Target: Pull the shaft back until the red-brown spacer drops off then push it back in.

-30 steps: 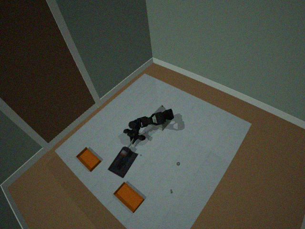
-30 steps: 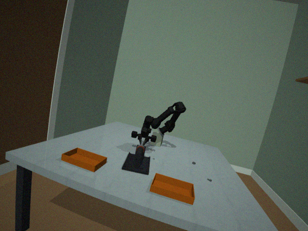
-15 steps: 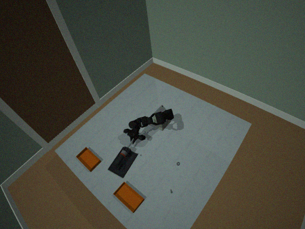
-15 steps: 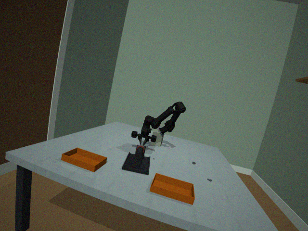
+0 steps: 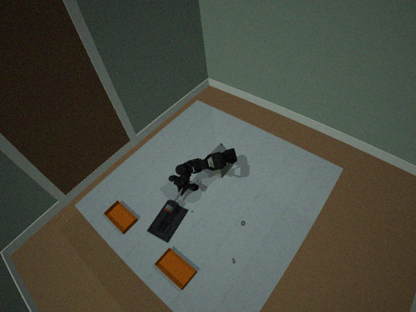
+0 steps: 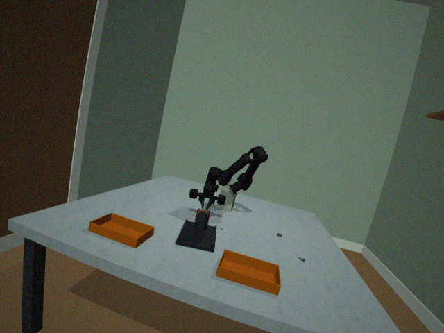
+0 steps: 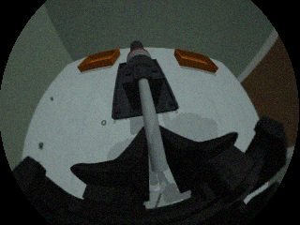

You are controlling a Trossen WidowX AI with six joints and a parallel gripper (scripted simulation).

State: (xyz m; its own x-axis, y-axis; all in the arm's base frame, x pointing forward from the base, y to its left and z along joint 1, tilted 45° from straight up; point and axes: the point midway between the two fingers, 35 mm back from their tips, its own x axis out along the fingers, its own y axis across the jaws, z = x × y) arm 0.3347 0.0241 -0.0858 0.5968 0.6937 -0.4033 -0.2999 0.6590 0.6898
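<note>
The pale grey shaft runs through the near dark support on the dark base plate. My gripper is shut on the shaft, on its exposed length between the support and its cross-shaped end. The red-brown spacer is a thin band beside the dark housing block. Grey spacers sit on the support side of it. The shaft's far tip is hidden.
One orange tray and another orange tray stand beyond the base plate on either side. A small loose ring and a small loose piece lie on the table.
</note>
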